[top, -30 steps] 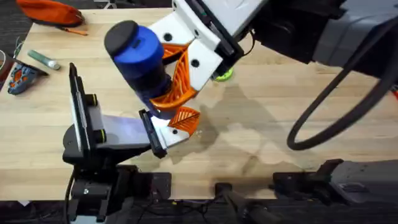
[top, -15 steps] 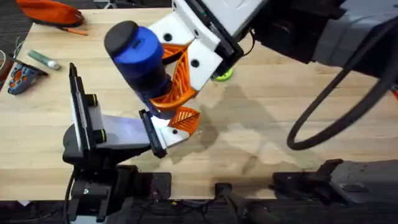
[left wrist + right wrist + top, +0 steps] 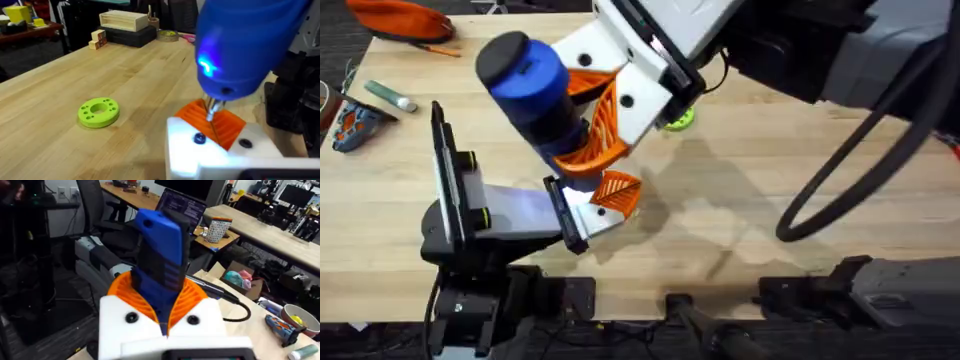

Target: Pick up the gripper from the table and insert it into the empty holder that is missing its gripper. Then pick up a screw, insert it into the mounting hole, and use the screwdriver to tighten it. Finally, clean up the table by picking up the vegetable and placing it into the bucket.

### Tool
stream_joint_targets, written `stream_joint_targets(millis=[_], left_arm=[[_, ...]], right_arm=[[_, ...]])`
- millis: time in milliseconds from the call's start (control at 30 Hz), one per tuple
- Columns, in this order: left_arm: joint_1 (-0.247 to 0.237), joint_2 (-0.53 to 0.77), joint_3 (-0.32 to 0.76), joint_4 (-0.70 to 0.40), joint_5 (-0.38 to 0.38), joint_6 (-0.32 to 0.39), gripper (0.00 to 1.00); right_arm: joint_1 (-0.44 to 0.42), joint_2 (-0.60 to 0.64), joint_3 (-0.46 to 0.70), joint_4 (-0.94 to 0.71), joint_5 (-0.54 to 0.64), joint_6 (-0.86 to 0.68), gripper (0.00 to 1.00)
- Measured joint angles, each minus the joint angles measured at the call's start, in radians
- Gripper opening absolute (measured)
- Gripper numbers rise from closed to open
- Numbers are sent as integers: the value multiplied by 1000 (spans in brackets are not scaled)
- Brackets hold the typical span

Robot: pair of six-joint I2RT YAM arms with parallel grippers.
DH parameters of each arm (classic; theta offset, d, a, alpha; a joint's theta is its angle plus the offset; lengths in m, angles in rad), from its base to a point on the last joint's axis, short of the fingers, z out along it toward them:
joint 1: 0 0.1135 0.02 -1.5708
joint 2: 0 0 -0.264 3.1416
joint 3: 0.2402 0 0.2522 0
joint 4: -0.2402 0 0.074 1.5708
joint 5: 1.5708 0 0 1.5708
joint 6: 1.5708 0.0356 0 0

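Currently right claw (image 3: 167,311) is pinching the blue screwdriver (image 3: 535,95) upright, its tip touching the left claw's (image 3: 605,195) orange pad; left claw's state unclear.

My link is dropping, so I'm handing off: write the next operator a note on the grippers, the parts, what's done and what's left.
Right gripper: shut on the chunky blue electric screwdriver. Its light is on and its metal tip is down at the left arm's white plastic finger mount.
Left gripper: low over the table, with the small orange ribbed plastic wedge seated in that mount.
Done: wedge inserted, apparently.
Under way: tightening; whether the screw is seated is unclear.
Left: vegetable into bucket.
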Motion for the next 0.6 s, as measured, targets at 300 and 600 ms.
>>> stream_joint_targets(millis=[300,600], left_arm=[[0,0,0,0,0,0,15],[0,0,0,0,0,0,15]], right_arm=[[0,29,0,-1,-5,0,8],[0,29,0,-1,-5,0,8]])
